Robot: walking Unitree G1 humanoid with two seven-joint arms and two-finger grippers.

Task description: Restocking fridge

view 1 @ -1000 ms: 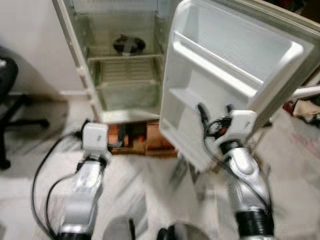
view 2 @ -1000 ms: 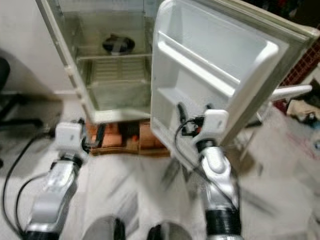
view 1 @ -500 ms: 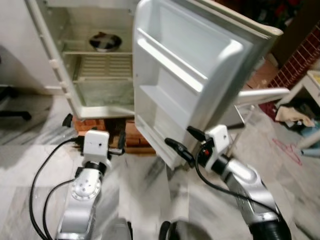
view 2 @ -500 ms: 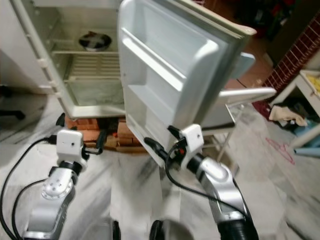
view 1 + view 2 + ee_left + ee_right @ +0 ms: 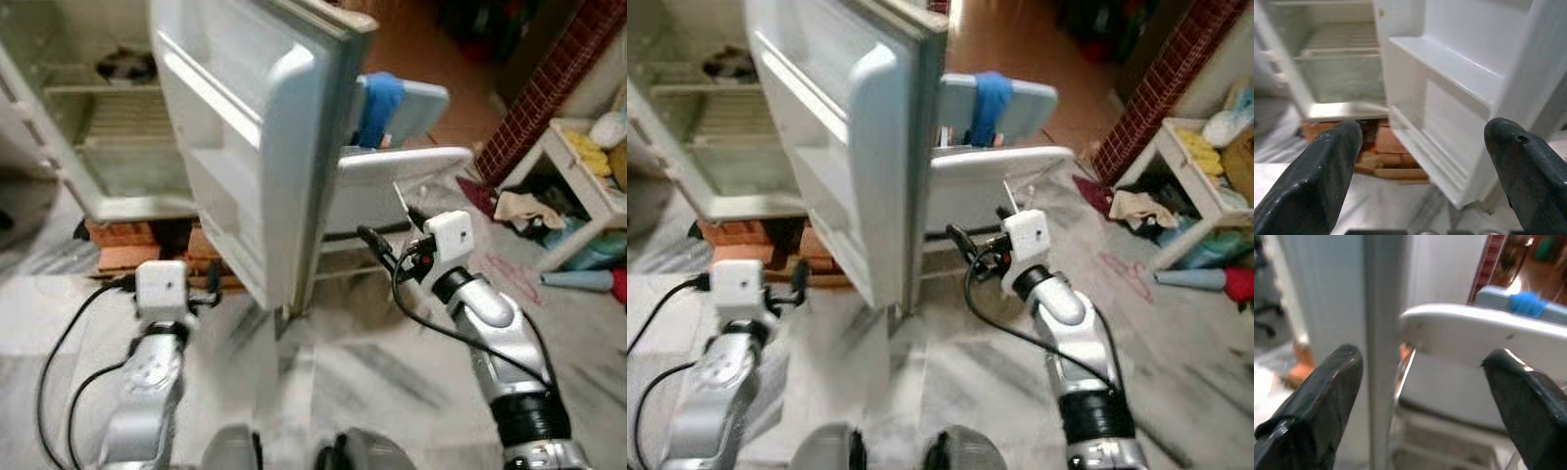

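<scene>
The white fridge (image 5: pixel 98 186) stands open at the left, with a dark bowl (image 5: pixel 125 64) on an upper shelf. Its door (image 5: pixel 245 147) swings out toward me, and I see its empty inner racks (image 5: pixel 1449 63) and its front edge. My left gripper (image 5: pixel 1422 128) is open, low before the fridge's foot, and aimed at the door's inner side. My right gripper (image 5: pixel 387 223) is open with nothing between its fingers. It is held just right of the door's edge (image 5: pixel 1381 333) and faces a white chair (image 5: pixel 402 162).
The white chair stands close behind the door, and a blue cloth hangs over a light-blue chair back beyond it. Bricks (image 5: pixel 122 245) prop up the fridge. A low white stand (image 5: pixel 578 176) piled with cloth and a brick wall (image 5: pixel 549 78) are at the right. The floor is marble.
The view has swung right, so the fridge and door sit further left. My right gripper has passed from the door's inner bottom to beyond its edge, before the chair.
</scene>
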